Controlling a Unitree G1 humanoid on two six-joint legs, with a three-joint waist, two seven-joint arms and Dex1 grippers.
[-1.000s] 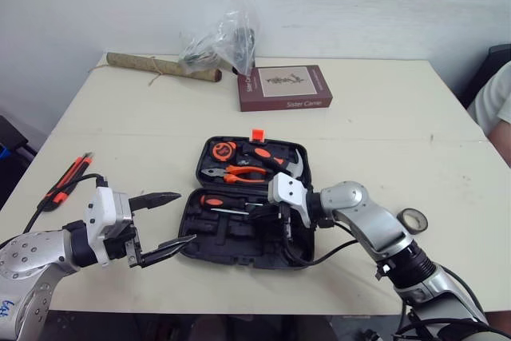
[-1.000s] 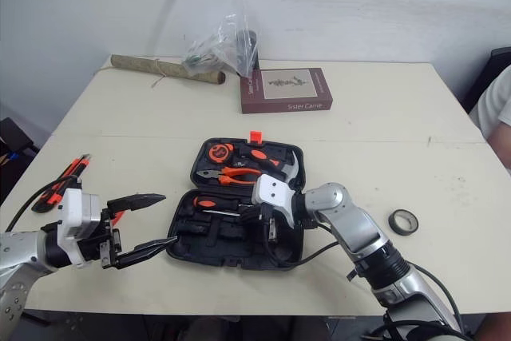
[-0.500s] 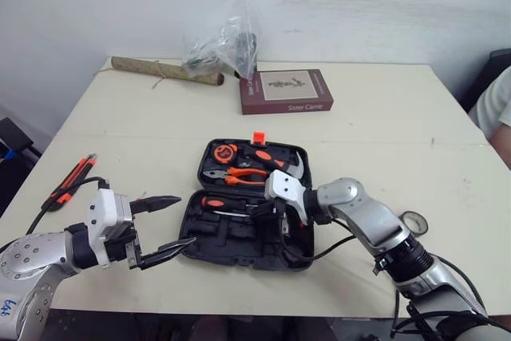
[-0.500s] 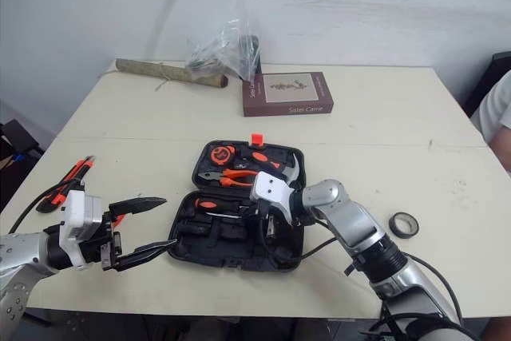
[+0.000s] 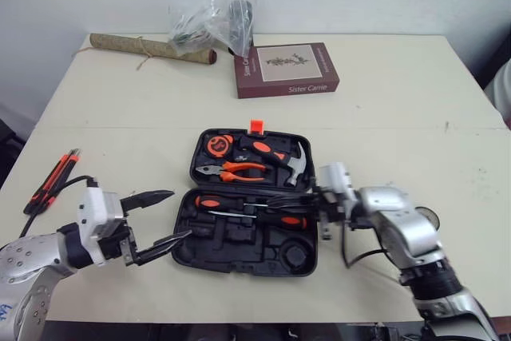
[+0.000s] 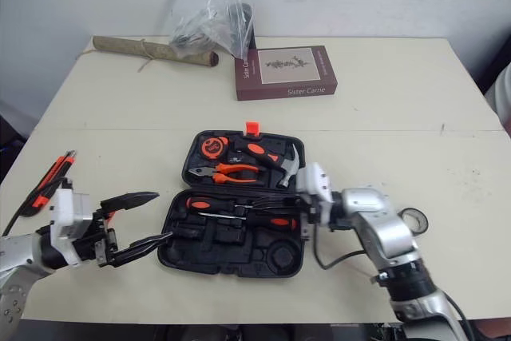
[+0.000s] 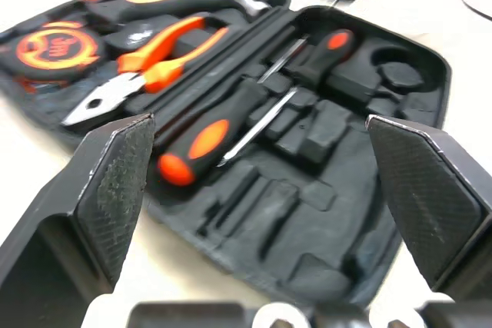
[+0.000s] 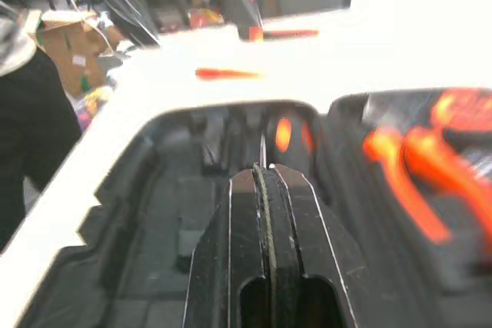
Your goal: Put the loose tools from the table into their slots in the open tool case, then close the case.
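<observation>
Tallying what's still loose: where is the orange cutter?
Left eye view: orange cutter lies at the table's left edge, left of the left gripper, outside the tool case.

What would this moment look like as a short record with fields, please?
Tool case: open, lying flat on the table
Lid half: tape measure, pliers, hammer
Near half: two screwdrivers; round recess empty
Left gripper: open, at the case's left edge, holding nothing
Right gripper: shut, at the case's right edge, pointing over the near half
Loose on table: orange-and-black tool at the left edge; tape roll right of the case
</observation>
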